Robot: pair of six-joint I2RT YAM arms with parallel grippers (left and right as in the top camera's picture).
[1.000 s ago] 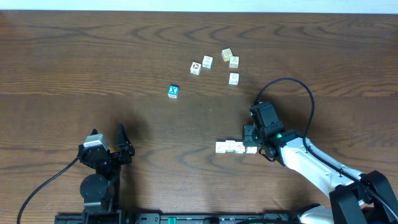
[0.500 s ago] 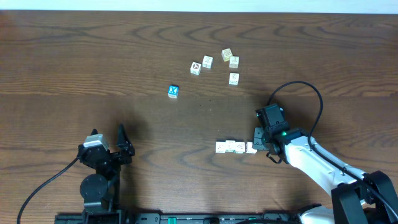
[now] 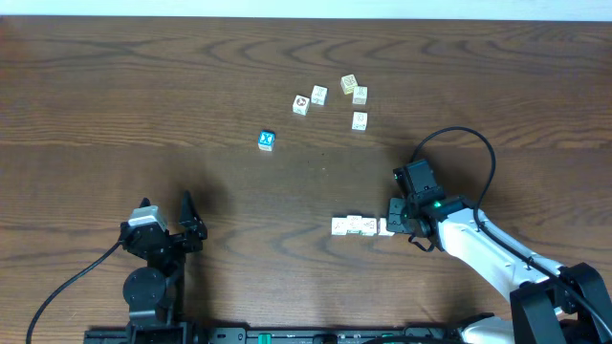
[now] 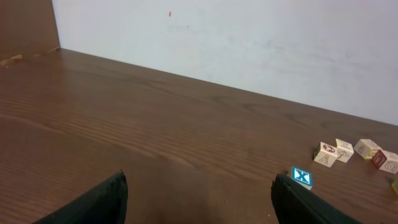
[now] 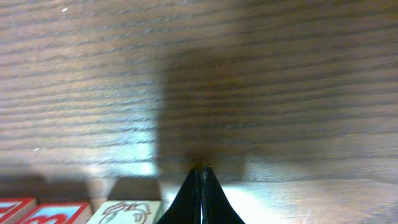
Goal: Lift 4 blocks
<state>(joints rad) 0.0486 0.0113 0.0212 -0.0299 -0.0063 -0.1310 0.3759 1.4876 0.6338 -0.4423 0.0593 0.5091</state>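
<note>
Wood-grain table point(image 3: 143, 76) bears a row of cream blocks point(image 3: 354, 225).

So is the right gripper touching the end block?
Cannot tell: overhead the shut right gripper overlaps the end block; the wrist view shows neither gap nor contact plainly.

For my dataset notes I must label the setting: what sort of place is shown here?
Probably a robotics lab bench. Two cabled robot arms sit at the edge of a wooden table, a plain white wall stands behind it, and small letter cubes lie scattered on top.
</note>
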